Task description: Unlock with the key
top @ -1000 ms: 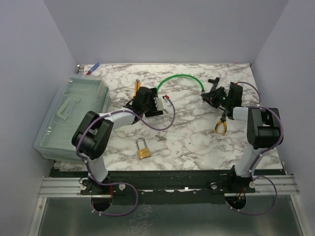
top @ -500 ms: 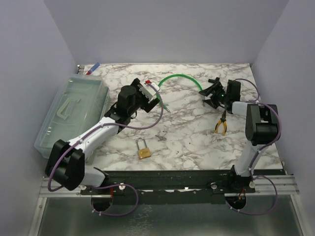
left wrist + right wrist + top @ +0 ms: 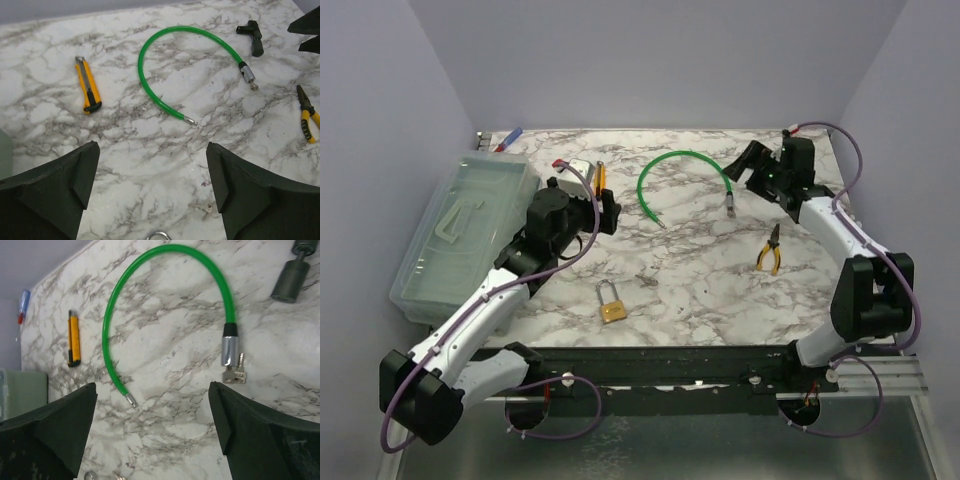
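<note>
You have the left end effector (image 3: pixel 152 162) released: its fingers stand wide apart above the marble surface (image 3: pixel 705 295) with nothing between them. Your right end effector (image 3: pixel 152 390) is likewise released, jaws spread wide and grasping nothing, raised over the far right part of the surface. The key (image 3: pixel 645 279) lies flat on the surface, near the front and between the two arms, just up and right of the brass padlock (image 3: pixel 612 306), apart from it and well apart from both end effectors. In the left wrist view the key sits near the lower edge, with the top of the padlock's shackle just showing at the frame's bottom. The green cable loop (image 3: pixel 670 162) lies open on the far middle of the surface, one metal end toward your right end effector. The right wrist view shows small keys at that end. A black T-shaped tool (image 3: pixel 254 36) lies beyond that end. Yellow-handled pliers (image 3: pixel 769 250) rest on the right side, a yellow utility knife (image 3: pixel 88 90) on the left, and a clear plastic box (image 3: pixel 460 235) stands along the left edge.
</note>
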Controlling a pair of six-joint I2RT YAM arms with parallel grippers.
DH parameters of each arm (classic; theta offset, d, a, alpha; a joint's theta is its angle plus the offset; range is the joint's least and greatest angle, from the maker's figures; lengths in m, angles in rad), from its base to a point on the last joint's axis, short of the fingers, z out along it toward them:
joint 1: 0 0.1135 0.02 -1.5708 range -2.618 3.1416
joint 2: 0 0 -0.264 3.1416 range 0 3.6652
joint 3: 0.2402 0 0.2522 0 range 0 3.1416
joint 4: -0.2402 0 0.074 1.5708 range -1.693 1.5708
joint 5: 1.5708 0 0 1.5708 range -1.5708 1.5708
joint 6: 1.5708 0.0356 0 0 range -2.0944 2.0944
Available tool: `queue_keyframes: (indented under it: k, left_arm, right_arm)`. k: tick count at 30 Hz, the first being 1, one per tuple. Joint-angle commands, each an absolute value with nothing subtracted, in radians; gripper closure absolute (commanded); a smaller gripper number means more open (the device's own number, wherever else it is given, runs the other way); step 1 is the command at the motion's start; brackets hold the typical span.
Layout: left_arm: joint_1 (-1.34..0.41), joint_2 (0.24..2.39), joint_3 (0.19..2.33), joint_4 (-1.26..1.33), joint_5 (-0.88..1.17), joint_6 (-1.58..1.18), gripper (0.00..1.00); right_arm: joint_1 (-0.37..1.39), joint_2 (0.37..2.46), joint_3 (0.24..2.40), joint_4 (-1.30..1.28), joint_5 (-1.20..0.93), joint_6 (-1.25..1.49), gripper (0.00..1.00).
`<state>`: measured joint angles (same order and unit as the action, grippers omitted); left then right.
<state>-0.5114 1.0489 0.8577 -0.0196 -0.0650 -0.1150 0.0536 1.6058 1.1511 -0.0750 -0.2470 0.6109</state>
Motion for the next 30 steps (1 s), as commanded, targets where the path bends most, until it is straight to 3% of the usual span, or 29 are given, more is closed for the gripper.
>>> queue_keyframes:
  k: [1,9,17,30]
  left_arm:
    - [-0.503,1.043,0.860,-0.329,-0.118,-0.385,0.05]
    - [-0.479,1.126,0.879,-0.567,-0.141,-0.501,0.03]
    - [-0.465,1.042,0.831,-0.631,-0.195,-0.531,0.03]
    - [-0.462,1.051,0.819,-0.606,-0.230,-0.513,0.09]
  right_arm:
    - [0.183,1.516,1.128,-0.237,-0.136,0.492,0.00]
    - [0.468,1.413,1.039,-0.310,-0.122,0.436,0.06]
    - [0.765,1.432,0.990,-0.337,-0.057,0.382,0.14]
    - [0.877,1.689,1.107,-0.381,0.052,0.377,0.26]
